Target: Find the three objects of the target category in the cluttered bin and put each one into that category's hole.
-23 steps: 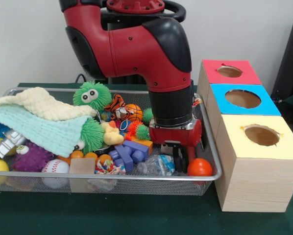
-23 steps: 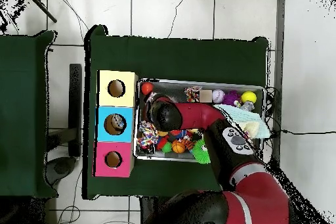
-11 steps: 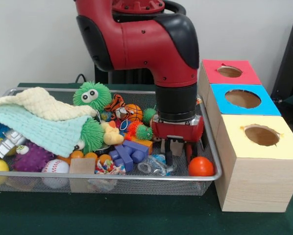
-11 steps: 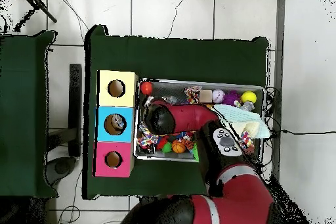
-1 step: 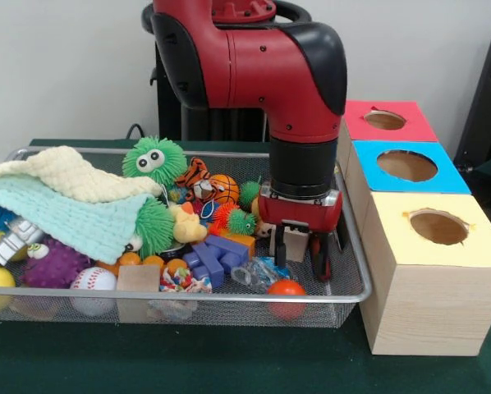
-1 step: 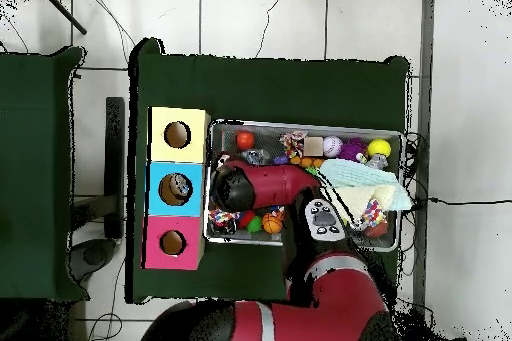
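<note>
My gripper (image 5: 300, 256) hangs open and empty in the right end of the wire bin (image 5: 188, 300), just above the mesh floor. An orange-red ball (image 5: 286, 289) lies against the bin's front rim, just below and left of the fingertips and not touching them. It also shows as the ball (image 6: 244, 140) in the overhead view, where the arm's wrist (image 6: 232, 189) hides the gripper. A crumpled clear wrapper (image 5: 258, 272) lies left of the gripper. Red (image 5: 385, 121), blue (image 5: 407, 164) and yellow (image 5: 438, 226) boxes with round holes stand to the bin's right.
Toys pile up left of the gripper: blue blocks (image 5: 217, 254), a small basketball (image 5: 223, 188), a tiger (image 5: 198, 176), a green fuzzy creature (image 5: 153, 158), a baseball (image 5: 93, 280), a wooden block (image 5: 138, 279). Knitted cloths (image 5: 65, 205) cover the bin's left end.
The arm has swung right and the gripper has stayed about as low. The orange-red ball has rolled left along the front rim, from the bin's right corner to below the gripper.
</note>
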Controlling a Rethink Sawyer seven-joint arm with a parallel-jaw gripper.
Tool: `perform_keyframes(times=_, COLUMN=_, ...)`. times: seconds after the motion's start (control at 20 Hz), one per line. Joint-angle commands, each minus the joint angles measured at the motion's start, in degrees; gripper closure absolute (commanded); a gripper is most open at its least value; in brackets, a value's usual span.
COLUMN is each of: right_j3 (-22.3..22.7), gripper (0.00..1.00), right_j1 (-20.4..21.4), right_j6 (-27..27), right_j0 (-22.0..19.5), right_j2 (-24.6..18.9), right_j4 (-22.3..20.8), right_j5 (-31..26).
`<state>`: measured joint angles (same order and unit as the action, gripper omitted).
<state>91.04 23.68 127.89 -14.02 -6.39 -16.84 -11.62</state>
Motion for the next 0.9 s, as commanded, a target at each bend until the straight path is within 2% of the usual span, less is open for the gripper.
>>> perform_keyframes(times=0.05, right_j3=2.46, gripper=0.0, right_j1=-3.7, right_j6=17.94, right_j0=-0.01, right_j2=5.87, right_j4=8.62, right_j5=7.47)
perform_keyframes(times=0.35, right_j3=2.38, gripper=0.0, right_j1=-5.29, right_j6=17.13, right_j0=2.18, right_j2=9.85, right_j4=14.26, right_j5=11.57)
perform_keyframes(times=0.65, right_j3=2.71, gripper=0.0, right_j1=-6.22, right_j6=15.29, right_j0=4.63, right_j2=11.72, right_j4=18.97, right_j5=13.83)
perform_keyframes(times=0.9, right_j3=2.37, gripper=0.0, right_j1=-6.73, right_j6=12.39, right_j0=5.55, right_j2=12.59, right_j4=20.13, right_j5=14.73)
